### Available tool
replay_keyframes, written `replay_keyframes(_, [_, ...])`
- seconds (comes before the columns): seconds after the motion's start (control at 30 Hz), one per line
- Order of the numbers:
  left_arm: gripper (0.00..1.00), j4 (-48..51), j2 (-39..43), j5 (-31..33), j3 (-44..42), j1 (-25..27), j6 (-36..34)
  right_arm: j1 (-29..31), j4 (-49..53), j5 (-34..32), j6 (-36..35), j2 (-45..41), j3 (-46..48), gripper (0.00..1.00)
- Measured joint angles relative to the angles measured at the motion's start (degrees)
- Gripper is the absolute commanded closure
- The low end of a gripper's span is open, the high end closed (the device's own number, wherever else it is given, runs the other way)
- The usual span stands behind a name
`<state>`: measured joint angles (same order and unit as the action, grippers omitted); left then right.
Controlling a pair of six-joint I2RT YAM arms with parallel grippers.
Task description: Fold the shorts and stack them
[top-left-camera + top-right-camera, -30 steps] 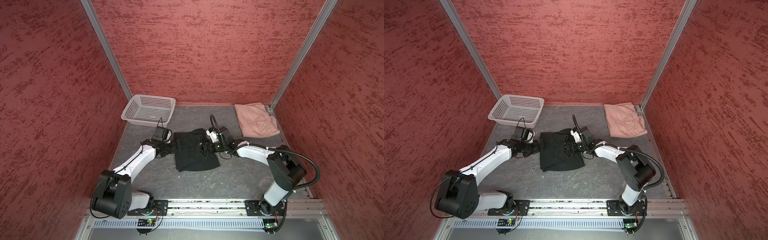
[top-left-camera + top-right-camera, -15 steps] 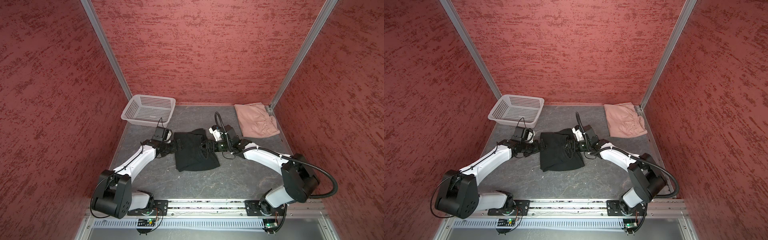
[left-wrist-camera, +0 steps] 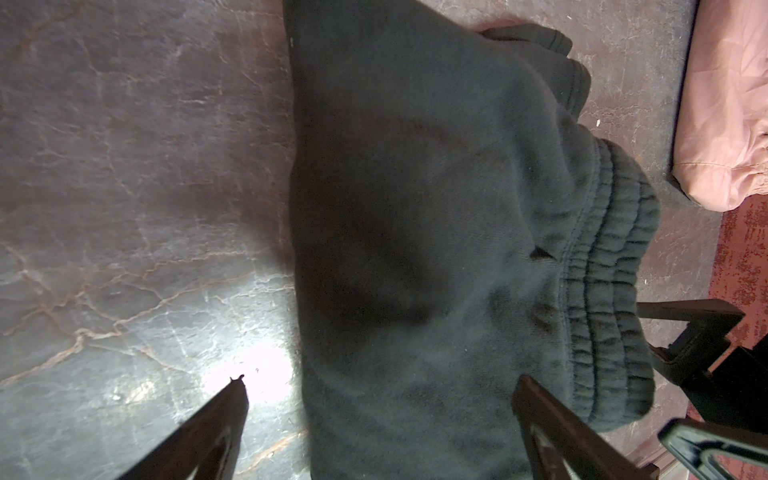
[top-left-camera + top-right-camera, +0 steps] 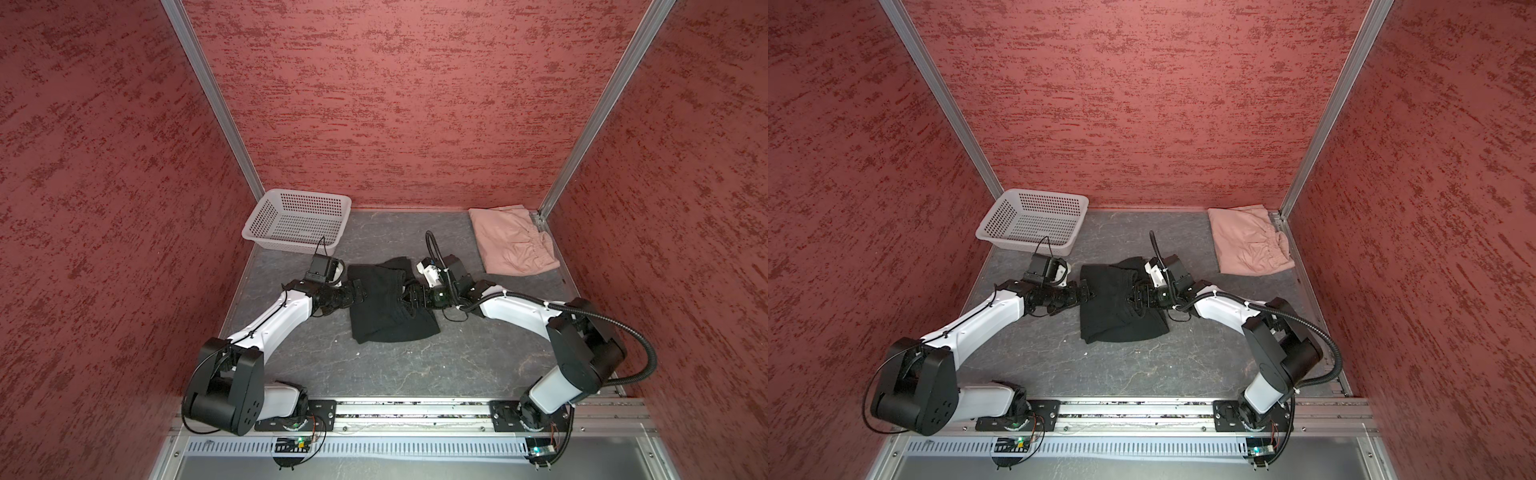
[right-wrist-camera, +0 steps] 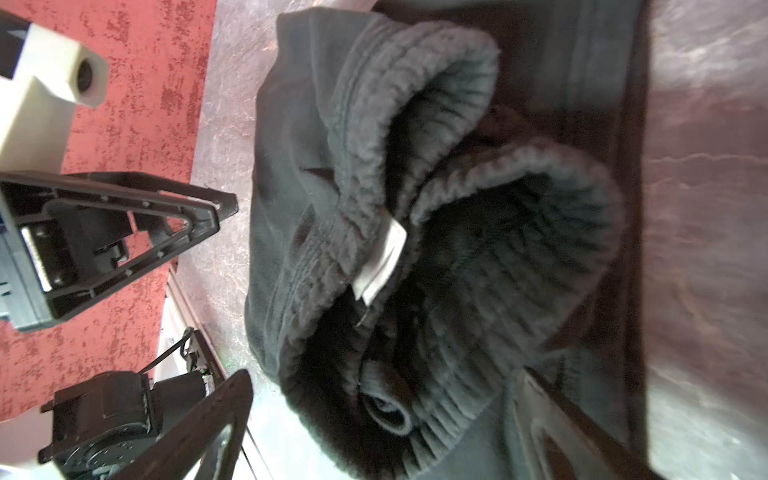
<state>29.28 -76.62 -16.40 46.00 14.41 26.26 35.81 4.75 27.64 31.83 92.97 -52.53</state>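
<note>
Black shorts [image 4: 386, 307] lying mid-way on grey table [image 4: 415, 365], between both grippers. Left gripper [image 4: 358, 290] spread wide at the left edge, clasping nothing; right gripper [image 4: 408, 296] equally wide, straddling the bunched waistband [image 5: 415, 104]. Beyond, white perforated basket [image 4: 291, 245] far left, mesh floor showing; folded pink shorts [image 4: 511, 245] in far right corner, well apart.

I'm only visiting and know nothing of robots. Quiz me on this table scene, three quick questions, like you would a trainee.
1. True or false: the soft black fabric shorts lie inside the white perforated plastic basket.
2. The left pincer and right pincer both reach at which garment? A) folded dusty pink fabric shorts B) black shorts
3. Are the pincers open or shut?
Key: 1 false; 2 B; 3 open.
</note>
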Motion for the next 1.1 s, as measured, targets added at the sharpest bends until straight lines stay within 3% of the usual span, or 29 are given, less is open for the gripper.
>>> replay_keyframes(0.67, [0.01, -0.6, -0.4, 0.0, -1.3, 0.1, 0.0, 3.1, -8.4, 3.6, 2.3, 9.1, -2.3, 0.01])
replay_keyframes(0.73, [0.01, -0.6, -0.4, 0.0, -1.3, 0.1, 0.0, 3.1, -8.8, 3.4, 2.3, 10.1, -2.7, 0.06])
replay_keyframes(0.77, [0.01, -0.6, -0.4, 0.0, -1.3, 0.1, -0.1, 3.1, -9.0, 3.3, 2.5, 10.7, -2.9, 0.12])
replay_keyframes(0.93, [0.01, -0.1, -0.1, 0.5, -1.3, 0.0, -0.4, 3.1, -10.6, 3.4, 4.0, 12.0, -3.3, 0.78])
replay_keyframes(1.0, [0.01, 0.7, 0.7, 0.8, -1.3, -0.3, -0.6, 3.1, -10.5, 3.3, 4.4, 11.5, -3.9, 0.97])
replay_keyframes(1.1, [0.01, 2.1, 2.3, 1.1, -1.3, -1.0, -0.7, 3.2, -9.6, 3.2, 4.9, 10.0, -5.6, 1.0])
